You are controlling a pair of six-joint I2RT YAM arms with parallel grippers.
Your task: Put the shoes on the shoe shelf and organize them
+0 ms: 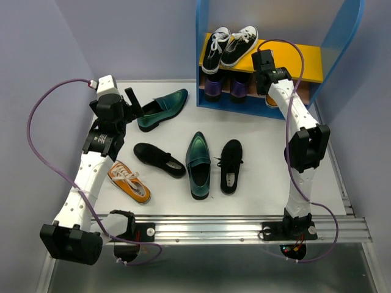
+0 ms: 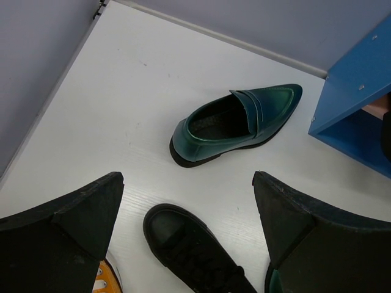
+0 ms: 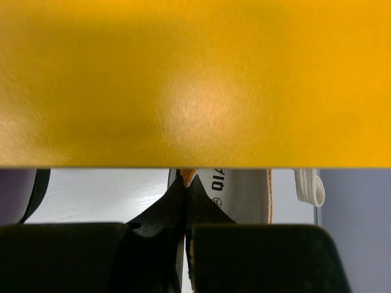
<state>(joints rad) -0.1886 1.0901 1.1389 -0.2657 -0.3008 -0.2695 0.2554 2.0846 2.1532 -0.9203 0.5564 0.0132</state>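
While my right end effector is pinching an orange canvas sneaker inside the blue-sided shoe shelf, my wide-open left end effector is hovering by the stiff-looking, shiny dark green loafer; I'm targeting its heel rim.

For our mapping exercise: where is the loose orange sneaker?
Overhead view: the orange sneaker lies near-left, beside the left arm, just before a black shoe.

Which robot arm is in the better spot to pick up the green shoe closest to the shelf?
Left, probably. The left hand hovers open just beside that green shoe, holding nothing. The right hand is busy, shut on an orange sneaker under the shelf's yellow board.
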